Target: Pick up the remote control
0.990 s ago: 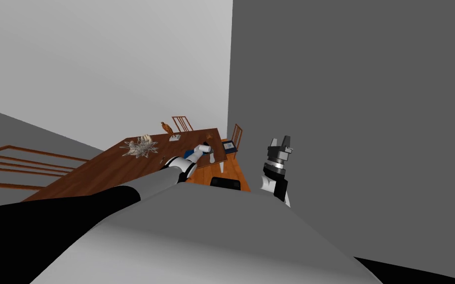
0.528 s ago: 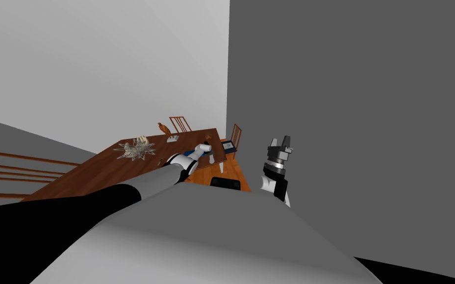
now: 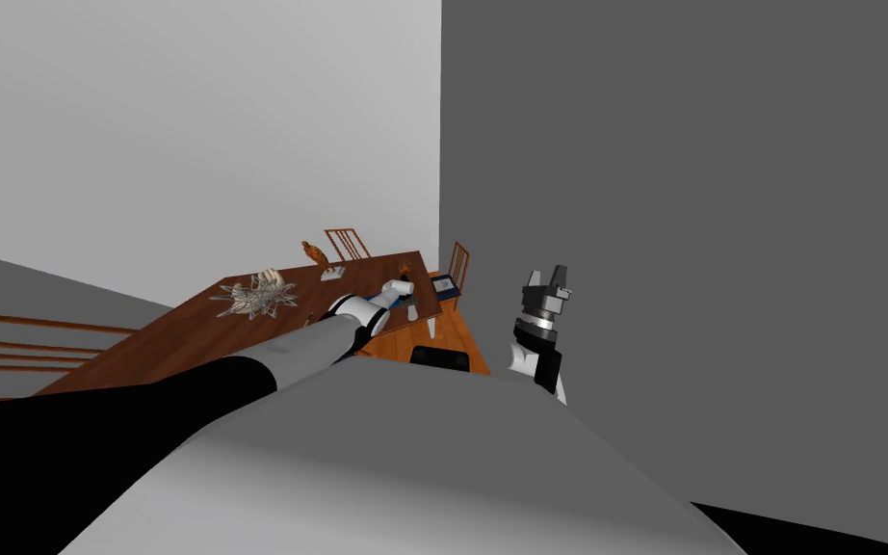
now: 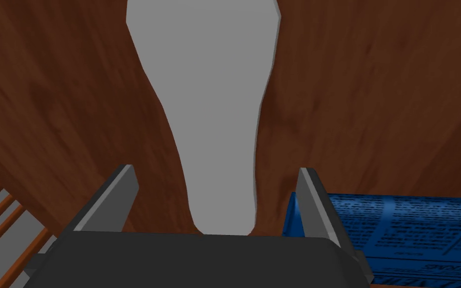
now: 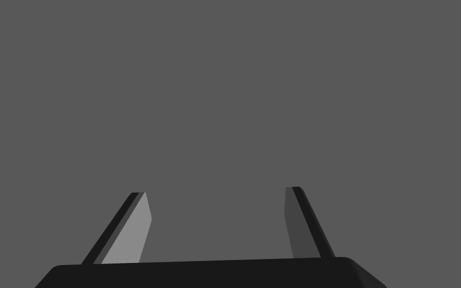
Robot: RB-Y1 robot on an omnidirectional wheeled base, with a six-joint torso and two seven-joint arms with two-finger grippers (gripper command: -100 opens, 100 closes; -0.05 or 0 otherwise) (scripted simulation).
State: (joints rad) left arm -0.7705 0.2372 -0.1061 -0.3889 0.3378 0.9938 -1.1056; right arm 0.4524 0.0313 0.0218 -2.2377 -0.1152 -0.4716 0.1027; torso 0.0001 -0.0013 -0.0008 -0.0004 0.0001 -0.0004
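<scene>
Jaws of our left gripper (image 4: pixel 217 172) stand wide and empty, the grey remote control (image 4: pixel 209 100) lying with its narrow end between them, flat near the table (image 4: pixel 374 90) edge, long axis pointing straight away. Our right gripper (image 3: pixel 550 277), also spread and empty, hangs well apart.

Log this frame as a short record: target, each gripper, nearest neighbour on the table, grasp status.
target: remote control, plain grey, lying flat on the wooden table
left gripper: open, fingers either side of the remote's narrow end, a gap on each side
right gripper: open, holding nothing, raised facing a dark grey wall
neighbour: blue printed object on the table beside one left finger
grasp: not yet made
</scene>
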